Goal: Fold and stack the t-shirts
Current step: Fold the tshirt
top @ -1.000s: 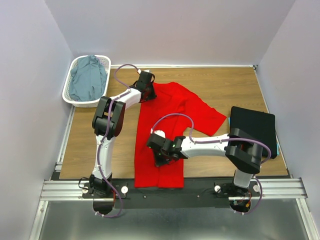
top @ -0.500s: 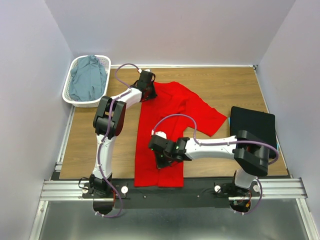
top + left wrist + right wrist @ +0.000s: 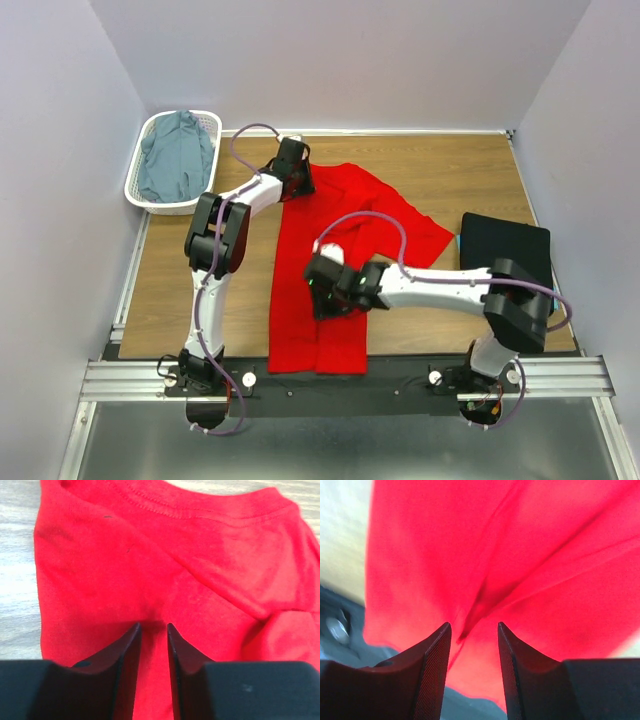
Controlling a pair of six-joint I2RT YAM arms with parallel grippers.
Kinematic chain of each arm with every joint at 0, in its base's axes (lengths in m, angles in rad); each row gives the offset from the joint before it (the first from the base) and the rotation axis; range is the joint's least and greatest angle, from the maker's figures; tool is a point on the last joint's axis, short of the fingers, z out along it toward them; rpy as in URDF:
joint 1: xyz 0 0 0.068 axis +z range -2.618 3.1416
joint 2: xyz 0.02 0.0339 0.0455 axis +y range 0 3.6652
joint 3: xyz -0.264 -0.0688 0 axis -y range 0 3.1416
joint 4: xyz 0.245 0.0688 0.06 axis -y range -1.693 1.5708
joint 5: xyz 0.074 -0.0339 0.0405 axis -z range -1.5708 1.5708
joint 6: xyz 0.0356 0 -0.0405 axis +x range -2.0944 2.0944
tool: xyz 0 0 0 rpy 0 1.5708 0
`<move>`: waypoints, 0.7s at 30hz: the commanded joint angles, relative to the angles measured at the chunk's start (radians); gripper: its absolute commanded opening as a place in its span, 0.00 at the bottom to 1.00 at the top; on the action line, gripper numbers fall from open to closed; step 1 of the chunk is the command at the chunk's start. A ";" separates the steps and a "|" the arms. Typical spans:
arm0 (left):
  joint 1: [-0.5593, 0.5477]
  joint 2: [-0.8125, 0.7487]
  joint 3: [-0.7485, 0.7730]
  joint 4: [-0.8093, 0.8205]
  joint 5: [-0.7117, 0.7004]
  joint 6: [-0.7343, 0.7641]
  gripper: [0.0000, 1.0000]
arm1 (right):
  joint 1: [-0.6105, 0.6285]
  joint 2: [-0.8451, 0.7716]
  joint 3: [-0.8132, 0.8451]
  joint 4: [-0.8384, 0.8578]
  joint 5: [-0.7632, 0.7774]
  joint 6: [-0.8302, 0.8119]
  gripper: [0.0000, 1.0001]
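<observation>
Counting the garments gives four. One bright red cloth t-shirt (image 3: 350,205) is spread on the wooden table (image 3: 480,170). One black t-shirt (image 3: 505,245) lies folded at the right edge. A thin teal edge (image 3: 459,246) shows beneath the black one. One dusty grey-blue t-shirt (image 3: 175,160) is heaped in the single white plastic lattice basket (image 3: 135,190) at the far left corner. Two arms are present.

The red t-shirt occupies the middle of the table. Its long axis runs near to far, with the collar at the far end and the hem at the near edge. One sleeve fans out to the right, towards the black t-shirt but apart from it.

The left arm rises from its near-left base to a bent elbow, and its forearm then reaches far and right to the collar area. The left gripper (image 3: 154,626) points down at the cloth just below the collar. Its jaws are parted by a narrow gap, and puckered red cloth lies at the tips.

The right arm bends at an elbow near the black t-shirt, and its forearm stretches low and leftwards over the red t-shirt's middle. The right gripper (image 3: 474,626) has its jaws standing wider apart. A raised crease of red cloth runs into the gap between them and is not clamped.
</observation>
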 commanded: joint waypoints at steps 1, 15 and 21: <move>0.010 -0.113 0.050 0.009 0.050 0.037 0.38 | -0.201 -0.125 0.063 -0.057 0.153 -0.072 0.50; -0.050 -0.257 0.001 -0.023 0.120 0.043 0.28 | -1.025 -0.055 0.057 0.018 0.103 -0.278 0.49; -0.148 -0.271 -0.068 -0.025 0.131 0.075 0.28 | -1.080 0.026 0.035 0.047 0.137 -0.278 0.50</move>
